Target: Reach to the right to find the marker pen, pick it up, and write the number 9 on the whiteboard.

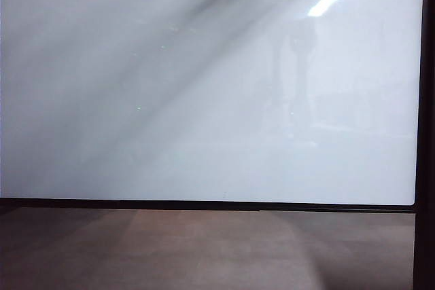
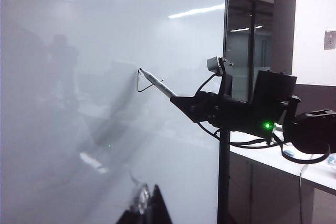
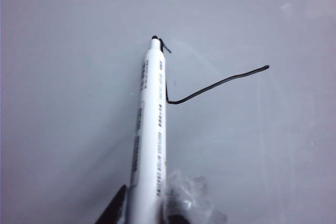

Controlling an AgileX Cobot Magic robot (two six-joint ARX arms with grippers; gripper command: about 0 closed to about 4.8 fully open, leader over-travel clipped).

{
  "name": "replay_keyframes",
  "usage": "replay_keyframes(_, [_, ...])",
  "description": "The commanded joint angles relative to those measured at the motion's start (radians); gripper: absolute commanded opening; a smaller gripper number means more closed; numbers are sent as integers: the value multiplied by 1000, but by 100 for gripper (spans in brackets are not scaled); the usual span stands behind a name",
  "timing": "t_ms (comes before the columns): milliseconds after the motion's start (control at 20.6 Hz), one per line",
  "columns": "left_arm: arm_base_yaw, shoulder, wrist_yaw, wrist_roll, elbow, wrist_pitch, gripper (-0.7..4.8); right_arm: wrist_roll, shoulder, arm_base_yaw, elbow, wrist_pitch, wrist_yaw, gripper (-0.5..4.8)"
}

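Whiteboard (image 2: 105, 129): large glossy white panel with a narrow black frame, upright, showing ceiling-light streaks; in the exterior view it stands above a brown wooden surface (image 1: 204, 256).
Marker pen (image 3: 149, 129): white barrel with dark print, black tip touching the board.
Right gripper (image 2: 184, 103): reaches in from beside the board's edge, pinching the marker pen's rear end; the pen juts out toward the panel.
Number 9 (image 3: 215, 85): thin black stroke, 1 angled line with a sharp bend beside the pen; not a clear digit.
Left gripper (image 2: 149, 208): near the board, only dark finger ends visible; spread or together, cannot tell.
Containers: cannot tell of any.
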Motion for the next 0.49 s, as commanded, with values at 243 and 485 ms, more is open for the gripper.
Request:
replay_keyframes(243, [-1,0,2,2,3,16,-5,-3,14,-10,39,16,1,-3])
replay_keyframes(485, [-1,0,1,2,3,15,-5,-3,14,-10,39,2,0,-3])
